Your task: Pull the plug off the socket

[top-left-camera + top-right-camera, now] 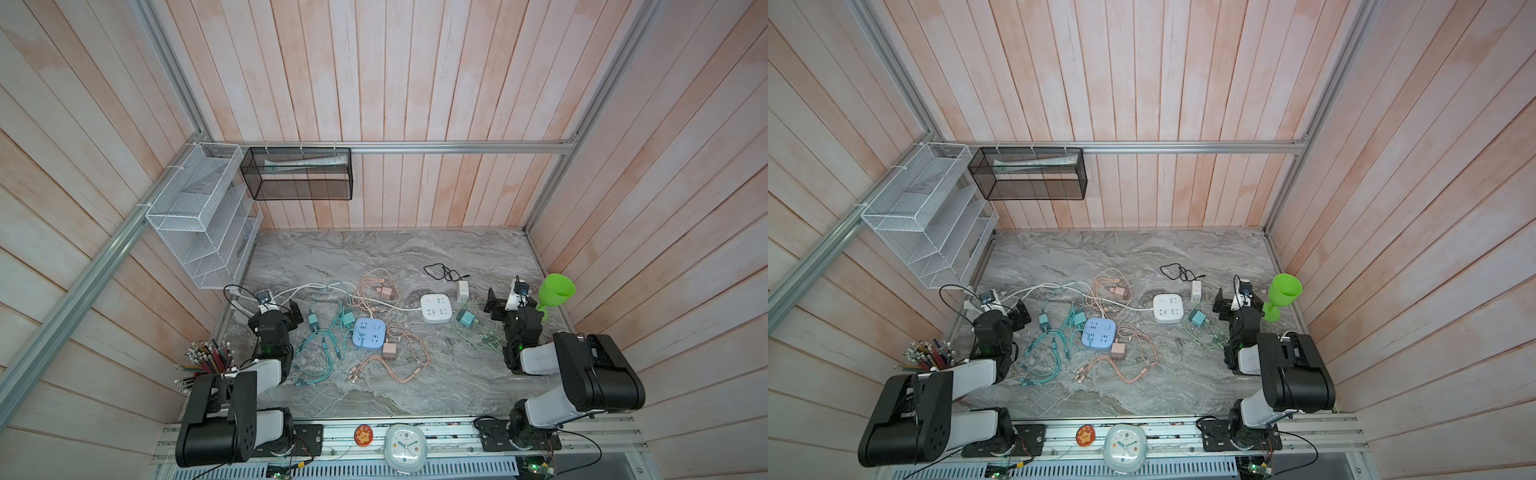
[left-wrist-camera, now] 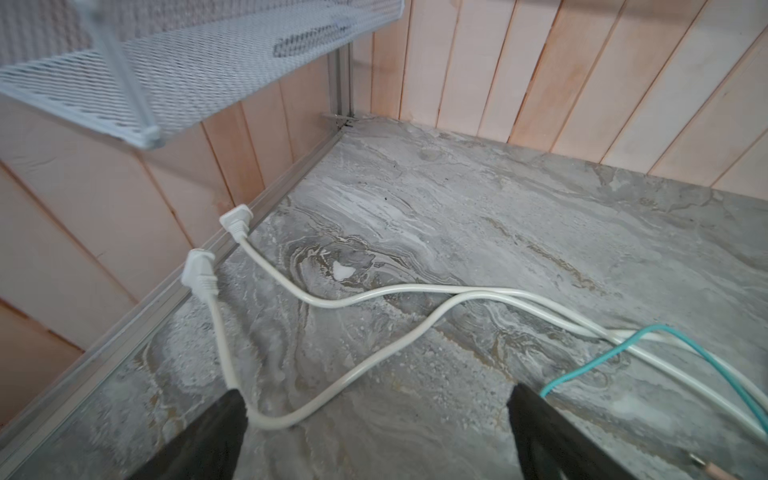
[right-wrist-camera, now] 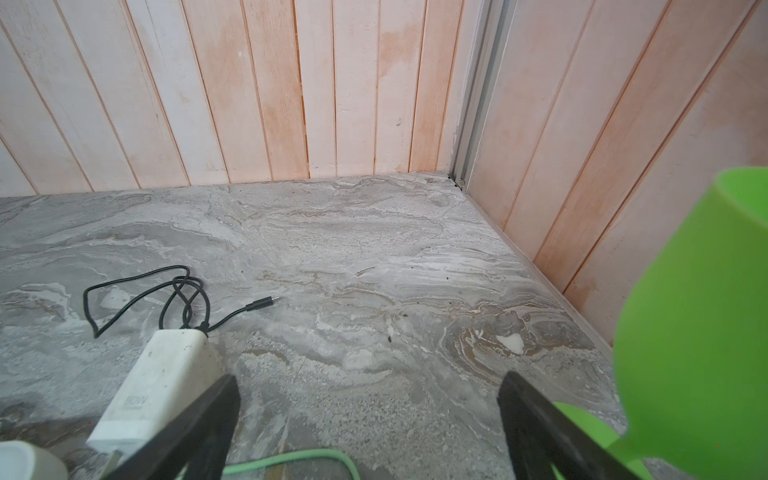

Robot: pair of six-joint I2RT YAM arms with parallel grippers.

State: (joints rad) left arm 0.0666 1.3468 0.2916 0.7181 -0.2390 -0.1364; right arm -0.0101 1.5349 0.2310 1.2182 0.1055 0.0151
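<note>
Left pincer [image 2: 376,397], right pincer [image 3: 369,384] matte black; arm shells [image 1: 270,372] white.

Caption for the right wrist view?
Open right gripper over table, between white charger with black cable and green cup.

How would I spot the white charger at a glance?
Find the bright green goblet at the table's right edge. Left of it sits a white socket block; the white charger lies off its far right corner. It alone has a thin black cable; the nearest other charger is teal.
</note>
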